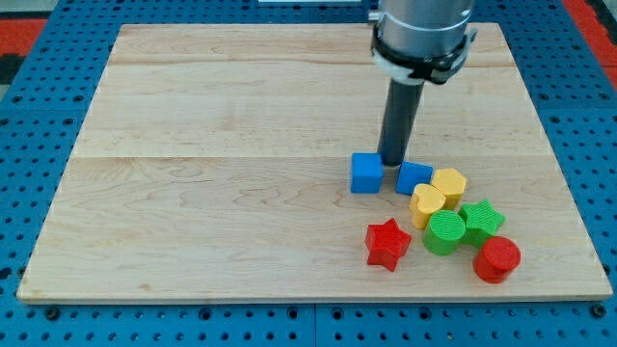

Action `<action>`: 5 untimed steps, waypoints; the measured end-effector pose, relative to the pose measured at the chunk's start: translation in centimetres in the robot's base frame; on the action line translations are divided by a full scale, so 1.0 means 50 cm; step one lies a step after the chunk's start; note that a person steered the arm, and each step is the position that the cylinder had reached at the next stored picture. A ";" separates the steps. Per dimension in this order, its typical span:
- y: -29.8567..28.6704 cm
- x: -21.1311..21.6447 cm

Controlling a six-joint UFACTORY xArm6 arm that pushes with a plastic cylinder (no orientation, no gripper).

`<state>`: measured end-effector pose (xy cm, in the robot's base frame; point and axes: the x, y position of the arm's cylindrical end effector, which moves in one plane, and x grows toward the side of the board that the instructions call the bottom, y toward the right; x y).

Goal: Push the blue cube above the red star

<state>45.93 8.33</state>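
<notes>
Your arm carries no fingers to open or close; it ends in a dark rod, and my tip (393,162) is what touches the table (193,193).

In the camera view, you see my tip standing in the narrow gap between two blue blocks, at their upper edges. The blue cube (365,173) sits just to the view's left of the tip, touching it or nearly so; you cannot tell which from here. The second blue block (414,177), also roughly cube-shaped, lies just to the view's right of the tip and is turned at a slight angle.

The red star (388,243) rests toward the view's bottom, below the blue cube and a little to the right of it, with bare wood between the two. So the blue cube already lies above the star in this view, slightly offset to the left.

To the right of the second blue block you find a tight cluster. A yellow block (448,182) touches that blue block's right side, and another yellow block (427,203) sits just below it. A green cylinder (445,232) lies beneath the yellow pair, a green star (480,218) is just beside it on the right, and a red cylinder (496,258) sits lowest, near the table's bottom right.
</notes>
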 end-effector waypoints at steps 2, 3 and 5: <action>-0.130 -0.012; -0.178 0.007; -0.079 0.089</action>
<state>50.38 4.36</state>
